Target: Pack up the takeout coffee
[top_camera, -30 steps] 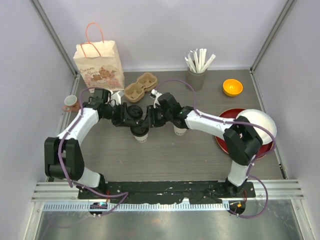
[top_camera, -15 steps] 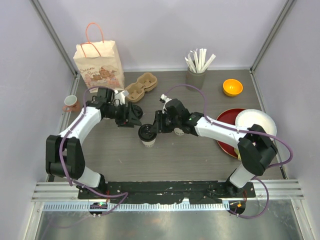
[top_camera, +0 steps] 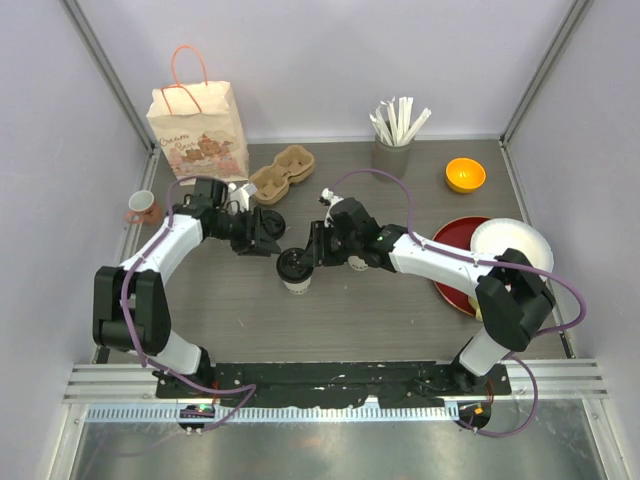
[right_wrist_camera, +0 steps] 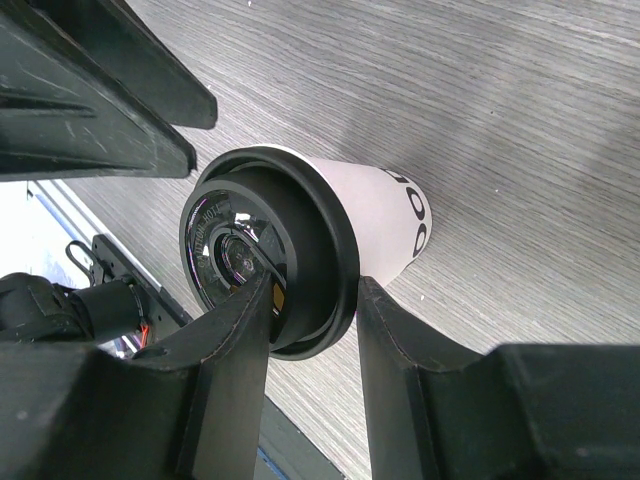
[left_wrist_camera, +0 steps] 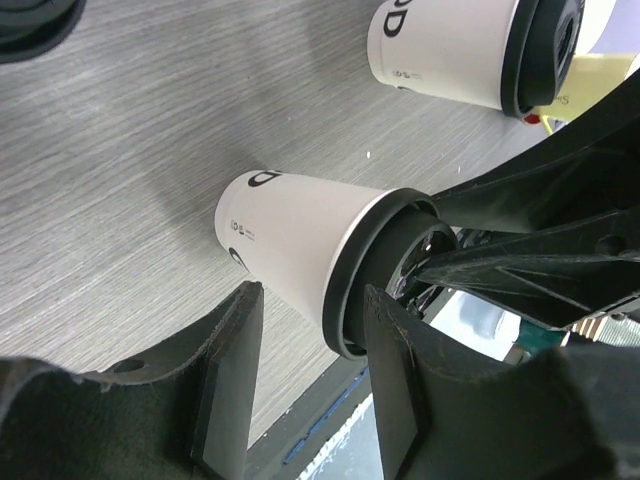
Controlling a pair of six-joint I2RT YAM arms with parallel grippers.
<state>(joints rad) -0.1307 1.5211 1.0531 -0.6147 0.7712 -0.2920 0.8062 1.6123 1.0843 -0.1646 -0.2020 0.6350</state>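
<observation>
1. Saw a grey wood-grain table (top_camera: 380, 310) under everything, with both arm bases at its near edge.
2. Found a paper bag (top_camera: 198, 135) upright at the far left, handles up.
3. Noted a red plate (top_camera: 450, 268) at the right, with a white dish (top_camera: 515, 240) lying partly on it.
4. Spotted a cardboard carrier (top_camera: 282, 172) just right of the bag.
5. Found the right gripper (right_wrist_camera: 312, 295) reaching left at mid-table, jaws pinching the black lid (right_wrist_camera: 270, 260) of the coffee (top_camera: 295, 268) from both sides.
6. Found the left gripper (left_wrist_camera: 310, 300) near the coffee on its far-left side, jaws spread and touching nothing.
7. Found the coffee standing on the table left of centre, between the two grippers, lid on.
8. Glimpsed a second lidded cup (left_wrist_camera: 440, 50) beyond it in the left wrist view, standing apart.
9. Noted a pink mug (top_camera: 140, 207) at the left edge.
</observation>
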